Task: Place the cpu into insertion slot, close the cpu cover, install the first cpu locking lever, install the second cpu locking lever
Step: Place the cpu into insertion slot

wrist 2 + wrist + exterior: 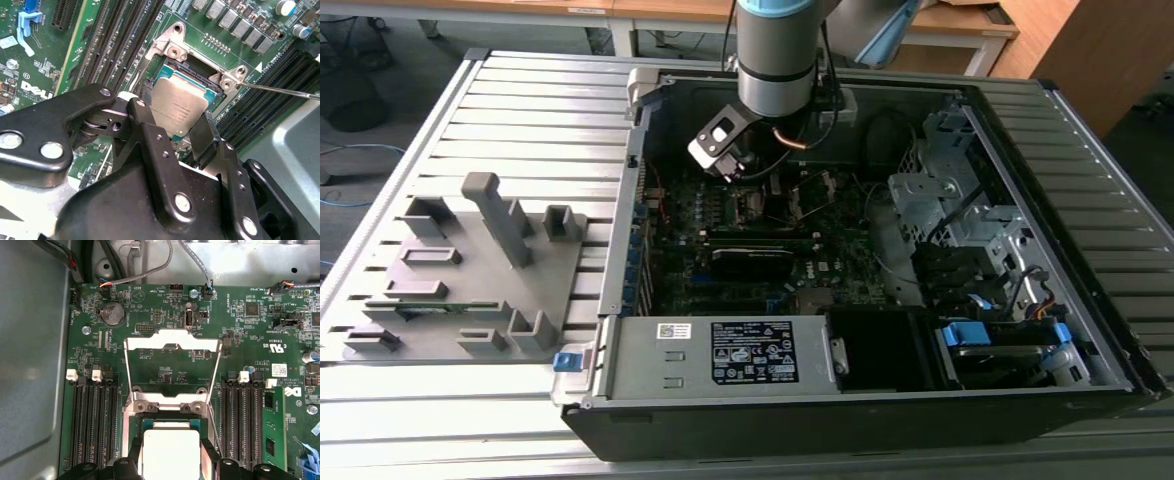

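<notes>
My gripper [172, 114] reaches down into the open computer case [607, 290], over the motherboard. Its two black fingers [145, 130] sit against opposite sides of the cpu [180, 97], a flat silver square. The cpu is level over the insertion slot [200, 76]; whether it is fully seated I cannot tell. In the first wrist view the cpu [170, 440] lies between the fingertips, with the gripper [171, 454] at the picture's edge. The cpu cover [172, 342], a silver frame, is swung open beyond the slot's hinge. A thin locking lever [280, 90] sticks out beside the slot.
Black memory slots [95, 420] flank the socket on both sides, one holding a green module [272, 435]. Cables [150, 270] hang near the case's back wall. A drive cage [947, 200] fills the exterior view's right. A grey fixture plate [467, 270] lies outside the case.
</notes>
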